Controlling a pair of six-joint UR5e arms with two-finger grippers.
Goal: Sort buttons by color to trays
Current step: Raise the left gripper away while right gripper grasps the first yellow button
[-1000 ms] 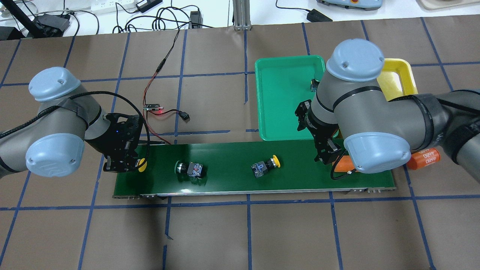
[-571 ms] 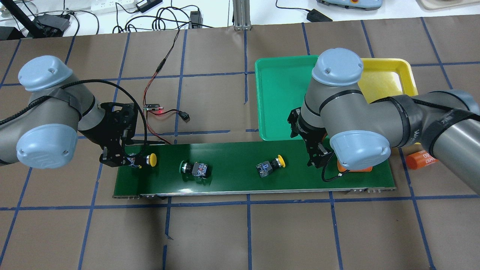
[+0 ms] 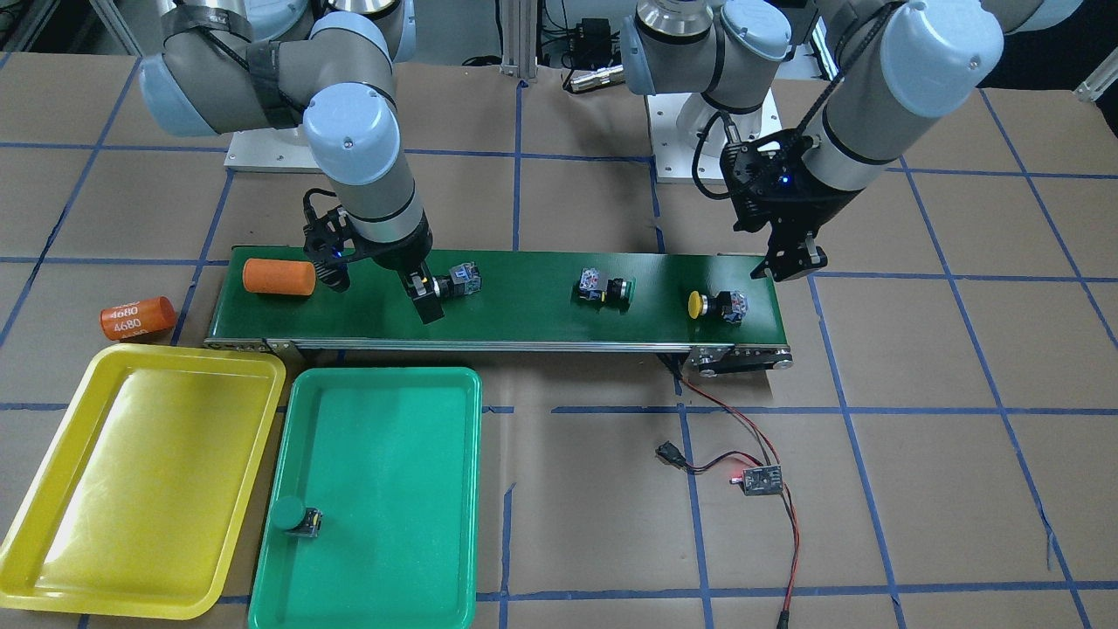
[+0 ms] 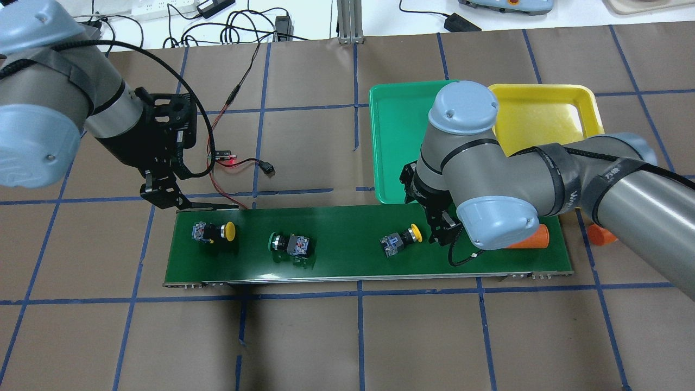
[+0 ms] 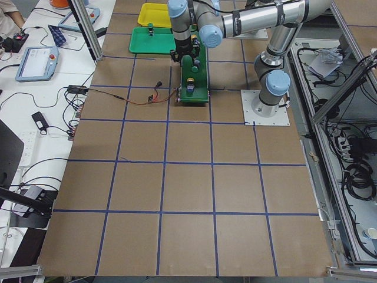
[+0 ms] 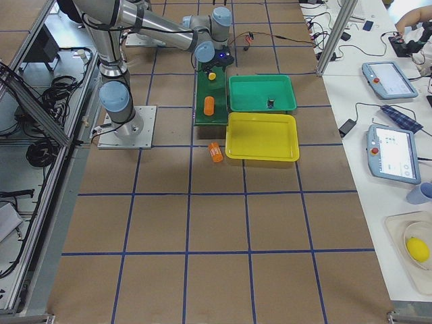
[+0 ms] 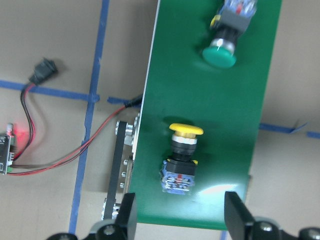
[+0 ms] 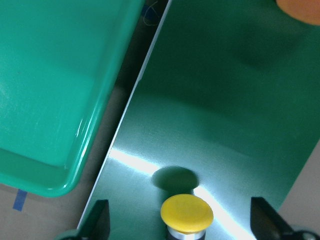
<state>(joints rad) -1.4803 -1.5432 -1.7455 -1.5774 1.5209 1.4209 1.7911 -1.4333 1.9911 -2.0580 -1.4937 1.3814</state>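
Note:
Three buttons lie on the dark-green belt (image 4: pixel 342 228): a yellow one (image 4: pixel 214 232) at its left end, a green one (image 4: pixel 288 243) and a second yellow one (image 4: pixel 402 240). A green button (image 3: pixel 293 515) stands in the green tray (image 3: pixel 393 489); the yellow tray (image 3: pixel 131 489) holds nothing. My left gripper (image 4: pixel 163 196) is open and empty, raised behind the belt's left end, with the yellow button (image 7: pixel 185 155) below it. My right gripper (image 4: pixel 442 231) is open, low over the belt, with the second button's yellow cap (image 8: pixel 186 215) between its fingers (image 8: pixel 97 220).
An orange cylinder (image 4: pixel 529 237) lies on the belt's right end, half under my right arm. A second one marked 4680 (image 3: pixel 137 318) lies on the table beside the belt. A small circuit board with red and black wires (image 4: pixel 222 155) lies behind the belt's left end.
My left gripper has let go of the yellow button and lifted back off the belt. The buttons and the cylinder have drifted right. My right gripper has moved left onto the second yellow button.

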